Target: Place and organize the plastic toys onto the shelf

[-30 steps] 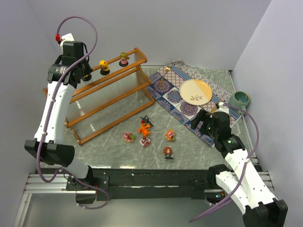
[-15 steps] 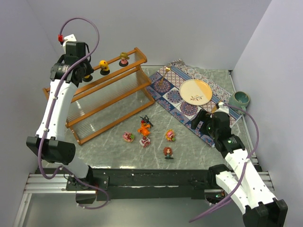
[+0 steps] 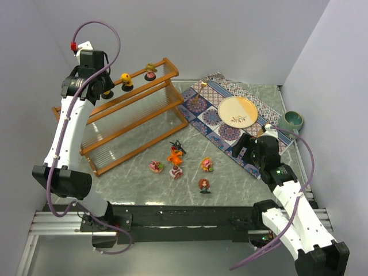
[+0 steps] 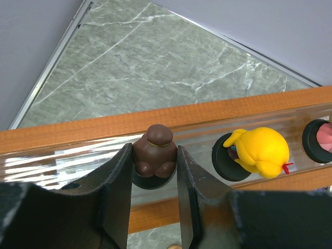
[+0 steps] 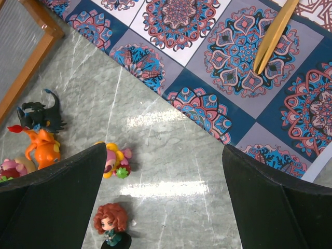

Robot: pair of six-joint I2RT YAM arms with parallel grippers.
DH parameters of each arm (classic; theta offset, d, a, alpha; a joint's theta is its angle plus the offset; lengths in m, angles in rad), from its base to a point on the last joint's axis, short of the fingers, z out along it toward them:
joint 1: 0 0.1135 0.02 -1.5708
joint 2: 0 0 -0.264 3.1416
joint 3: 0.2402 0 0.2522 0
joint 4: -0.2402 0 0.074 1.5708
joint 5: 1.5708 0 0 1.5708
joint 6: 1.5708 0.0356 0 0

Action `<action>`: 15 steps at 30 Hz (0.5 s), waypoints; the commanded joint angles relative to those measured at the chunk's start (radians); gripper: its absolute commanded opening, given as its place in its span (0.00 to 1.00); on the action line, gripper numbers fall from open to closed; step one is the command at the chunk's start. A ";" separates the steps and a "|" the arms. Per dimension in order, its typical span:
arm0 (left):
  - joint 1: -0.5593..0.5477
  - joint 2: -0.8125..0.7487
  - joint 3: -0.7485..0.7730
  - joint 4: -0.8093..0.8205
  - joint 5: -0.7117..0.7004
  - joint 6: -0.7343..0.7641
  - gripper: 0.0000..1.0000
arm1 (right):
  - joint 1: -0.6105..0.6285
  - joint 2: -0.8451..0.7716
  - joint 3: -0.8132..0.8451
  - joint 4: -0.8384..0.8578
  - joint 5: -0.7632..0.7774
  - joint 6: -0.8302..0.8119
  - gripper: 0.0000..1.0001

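Note:
The shelf stands at the back left. On its top rail my left gripper is shut on a brown doll, whose black base rests on the tier. A yellow toy and a blonde one in pink stand to its right; the top view shows the yellow toy and the far one. Several plastic toys lie on the table: black spiky, orange, yellow-pink and a red-haired doll. My right gripper hovers open beside them, holding nothing.
A patterned blue mat carries a round plate and a gold utensil. A teal mug sits at the far right edge. Two pink flowery toys lie in front of the shelf.
My left arm shifted slightly at the top rail with the brown doll. The right arm has not moved.

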 commanded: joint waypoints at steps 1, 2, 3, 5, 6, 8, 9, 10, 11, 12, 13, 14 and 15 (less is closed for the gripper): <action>0.002 -0.003 0.021 -0.022 0.043 -0.018 0.17 | 0.007 0.002 0.002 0.044 0.012 -0.016 0.99; 0.002 -0.002 0.023 -0.023 0.043 -0.018 0.17 | 0.005 0.002 0.002 0.044 0.012 -0.014 0.99; 0.002 -0.002 0.026 -0.026 0.044 -0.019 0.17 | 0.005 0.002 0.002 0.045 0.011 -0.014 0.99; 0.000 0.001 0.035 -0.036 0.048 -0.019 0.17 | 0.005 0.002 0.000 0.047 0.008 -0.014 0.99; 0.000 0.001 0.037 -0.040 0.048 -0.018 0.18 | 0.005 0.002 0.002 0.045 0.008 -0.014 0.99; -0.003 0.000 0.041 -0.046 0.049 -0.021 0.20 | 0.005 0.002 0.002 0.042 0.011 -0.014 0.99; -0.004 0.000 0.041 -0.048 0.049 -0.021 0.20 | 0.007 0.001 0.000 0.044 0.011 -0.016 0.99; -0.004 -0.003 0.038 -0.046 0.046 -0.022 0.21 | 0.005 0.001 0.000 0.044 0.011 -0.014 0.99; -0.004 -0.003 0.034 -0.043 0.045 -0.022 0.24 | 0.005 0.001 0.000 0.045 0.009 -0.014 0.99; -0.004 -0.003 0.032 -0.043 0.044 -0.021 0.25 | 0.005 0.001 -0.001 0.047 0.008 -0.014 0.99; -0.004 -0.003 0.031 -0.043 0.041 -0.021 0.28 | 0.007 0.001 -0.001 0.047 0.006 -0.014 0.99; -0.006 -0.002 0.031 -0.043 0.040 -0.021 0.29 | 0.005 0.001 -0.001 0.045 0.008 -0.014 0.99; -0.006 0.000 0.028 -0.040 0.037 -0.021 0.31 | 0.005 0.001 0.000 0.044 0.009 -0.014 0.99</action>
